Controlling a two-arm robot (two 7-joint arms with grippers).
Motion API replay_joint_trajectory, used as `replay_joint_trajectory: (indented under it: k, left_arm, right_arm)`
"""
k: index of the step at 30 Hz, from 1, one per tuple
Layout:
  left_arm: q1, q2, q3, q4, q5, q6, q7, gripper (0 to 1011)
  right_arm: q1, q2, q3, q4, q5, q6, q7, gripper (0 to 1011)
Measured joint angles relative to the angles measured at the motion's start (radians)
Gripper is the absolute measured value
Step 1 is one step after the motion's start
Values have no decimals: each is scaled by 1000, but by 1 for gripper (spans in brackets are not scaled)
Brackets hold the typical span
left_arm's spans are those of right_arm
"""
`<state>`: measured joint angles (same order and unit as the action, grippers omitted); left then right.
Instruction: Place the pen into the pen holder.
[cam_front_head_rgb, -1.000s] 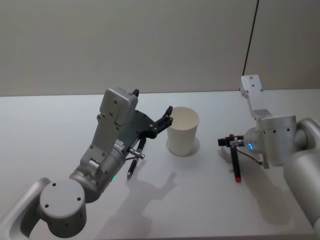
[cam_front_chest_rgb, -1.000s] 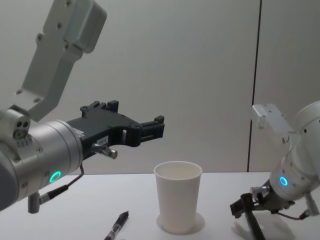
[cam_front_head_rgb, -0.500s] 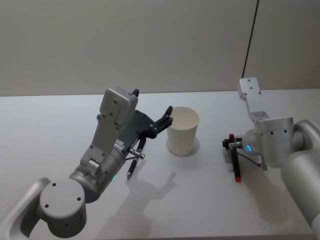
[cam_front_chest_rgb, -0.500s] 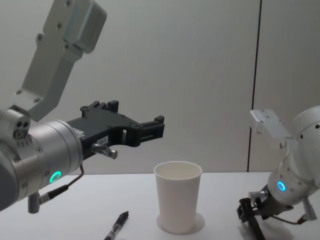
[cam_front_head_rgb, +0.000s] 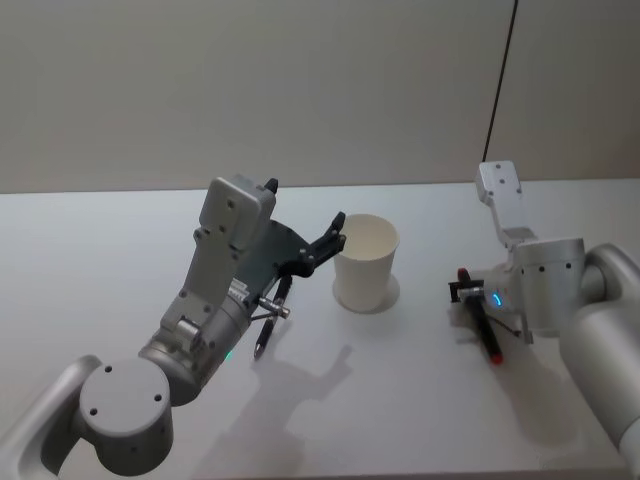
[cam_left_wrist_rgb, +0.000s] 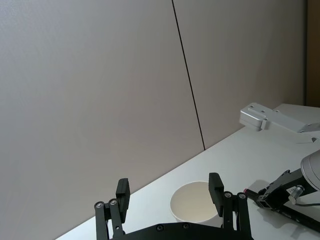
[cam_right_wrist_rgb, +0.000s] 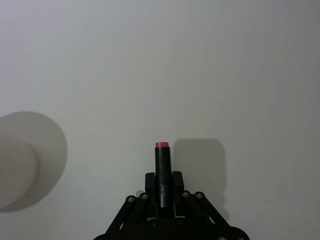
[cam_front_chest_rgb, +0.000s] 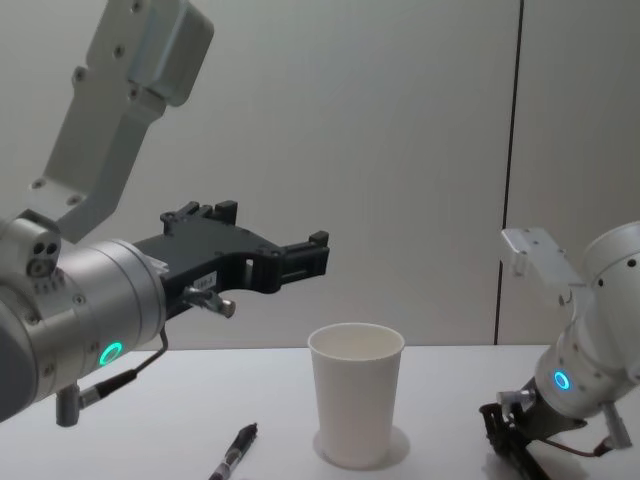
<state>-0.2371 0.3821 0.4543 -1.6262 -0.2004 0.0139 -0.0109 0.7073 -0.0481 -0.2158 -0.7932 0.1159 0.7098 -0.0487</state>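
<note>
Right gripper (cam_front_head_rgb: 464, 293), low over the white table (cam_front_head_rgb: 120, 260) to the right of the pen holder (cam_front_head_rgb: 365, 262), clenched on 1 black red-tipped pen (cam_front_head_rgb: 486, 332). The wrist view shows the 2 fingers pressed against the barrel from either side, with the red end sticking out past them. From the head view the pen slants away from the cup, well apart from it, and its lower end is close to the tabletop; whether it touches cannot be told. The pen holder stands upright near the middle of the table, its mouth open. Left gripper (cam_left_wrist_rgb: 169, 184) hangs in the air just left of the cup's rim, its 2 fingers spread wide and grasping nothing. A second pen (cam_front_chest_rgb: 235, 455), mostly black, lies flat on the table under the left arm, left of the cup.
</note>
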Motion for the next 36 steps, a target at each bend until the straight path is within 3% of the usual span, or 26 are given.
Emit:
replay_joint_trajectory:
  k: [8,20,36]
  left_arm:
    - [0,0,0,0,0,0,0,1004]
    - [0,0,0,0,0,0,0,1004]
    - [0,0,0,0,0,0,0,1004]
  right_arm:
    - [-2,0,5,-2,2,-5,2,185]
    - [-47,11,7,-96,-7,-57,31,185]
    - [-139,37,5,-265,-25,-216,86,185]
